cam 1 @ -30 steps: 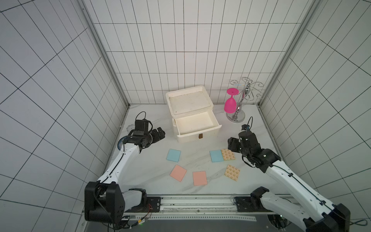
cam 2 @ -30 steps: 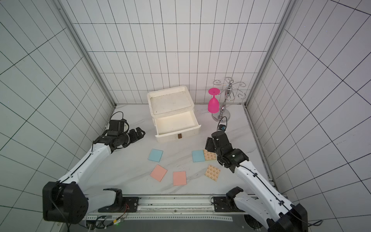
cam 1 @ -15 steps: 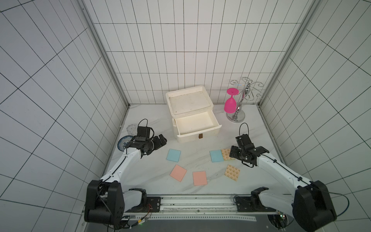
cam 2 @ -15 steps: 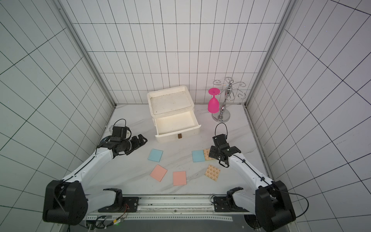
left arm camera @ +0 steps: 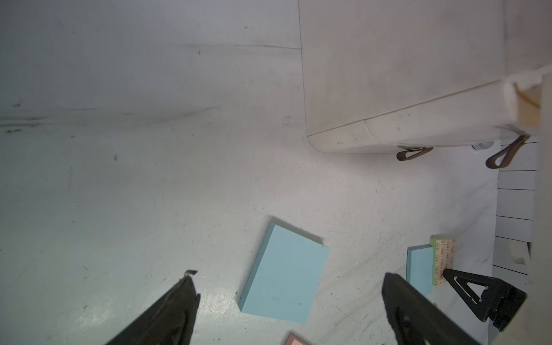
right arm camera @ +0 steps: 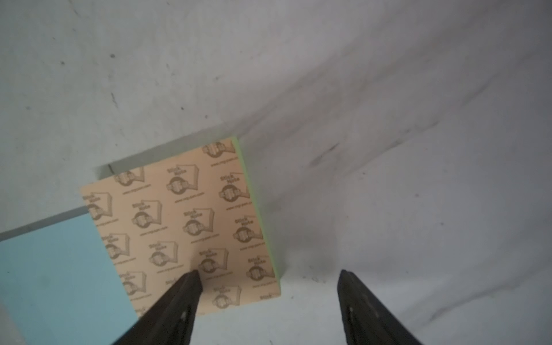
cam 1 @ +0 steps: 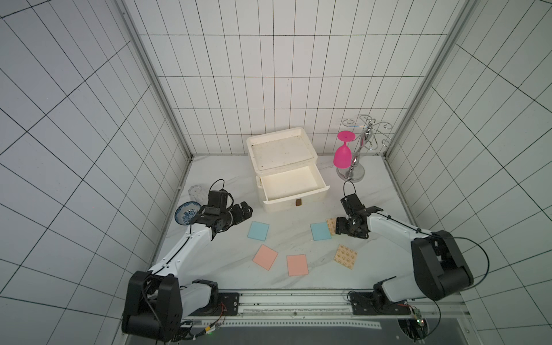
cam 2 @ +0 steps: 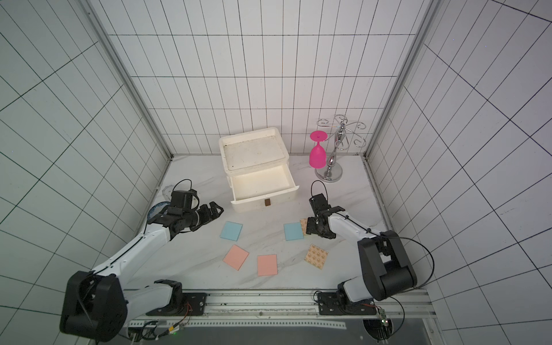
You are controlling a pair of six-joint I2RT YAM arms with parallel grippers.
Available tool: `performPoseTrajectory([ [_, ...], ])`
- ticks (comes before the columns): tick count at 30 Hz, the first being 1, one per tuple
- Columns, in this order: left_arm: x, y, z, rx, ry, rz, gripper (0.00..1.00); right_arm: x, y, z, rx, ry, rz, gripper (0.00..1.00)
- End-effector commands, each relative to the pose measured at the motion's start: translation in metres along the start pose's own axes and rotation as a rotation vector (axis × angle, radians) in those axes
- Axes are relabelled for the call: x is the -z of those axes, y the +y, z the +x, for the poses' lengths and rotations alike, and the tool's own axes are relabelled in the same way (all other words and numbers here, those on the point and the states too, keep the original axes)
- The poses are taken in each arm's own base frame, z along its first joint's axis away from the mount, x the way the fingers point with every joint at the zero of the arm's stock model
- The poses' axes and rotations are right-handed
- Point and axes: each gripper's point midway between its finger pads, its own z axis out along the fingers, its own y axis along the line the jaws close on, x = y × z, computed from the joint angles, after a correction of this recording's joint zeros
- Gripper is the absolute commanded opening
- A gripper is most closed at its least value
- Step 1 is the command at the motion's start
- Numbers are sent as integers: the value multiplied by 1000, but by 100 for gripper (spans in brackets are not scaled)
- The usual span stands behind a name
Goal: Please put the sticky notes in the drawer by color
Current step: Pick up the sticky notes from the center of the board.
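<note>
1. In both top views the drawer unit point(cam 1: 312, 153) stands at the back of the worktop point(cam 1: 221, 268), with one drawer point(cam 1: 313, 197) pulled out toward the arms. All six sticky notes lie flat on the worktop in front of it.
2. In a top view the left pincer point(cam 1: 247, 210) hangs wide open and holds nothing. The left blue pad point(cam 1: 258, 230) lies just ahead of its tips, not touching them. The left pink pad point(cam 1: 265, 257) and right pink pad point(cam 1: 297, 265) lie farther from the drawer unit, well apart from both pincers.
3. In a top view the right pincer point(cam 2: 309, 228) sits low over the back tan pad point(cam 2: 303, 222), which touches the right blue pad point(cam 2: 293, 231). The front tan pad point(cam 2: 316, 256) lies apart from them, beside the right arm.
4. Left wrist view: the fingers point(left arm camera: 179, 298) are spread wide with nothing gripped. The left blue pad point(left arm camera: 283, 274) lies beyond the tips, in line with the gap. Two brown tab handles point(left arm camera: 413, 153) hang from the drawer unit's front.
5. Right wrist view: the jaws stand apart and grip nothing. One finger point(right arm camera: 176, 304) is over the back tan pad's point(right arm camera: 185, 215) printed face and the other is over bare worktop, so the pad's green-edged side falls between them. I cannot tell whether the tip touches the paper.
</note>
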Motion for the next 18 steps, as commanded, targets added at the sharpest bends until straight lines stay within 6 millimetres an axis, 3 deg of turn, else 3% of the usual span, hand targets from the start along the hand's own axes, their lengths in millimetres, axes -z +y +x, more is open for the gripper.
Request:
performPoseTrajectory([
  [1,-4,-2,-4,-4,-20,11,99,-5,12,-4,16,39,-45,77],
  [6,-4,-6,-4,-12,-18,16,99,14,25,-15,24,3,-116,78],
  [10,1,-8,-3,-5,-34,21,99,29,35,-21,40,-47,-190,92],
  [11,1,-8,-2,-3,-36,22,99,29,38,-23,50,-58,-206,99],
  [18,0,-14,-1,-14,-45,25,99,1,45,-35,55,-20,-172,99],
])
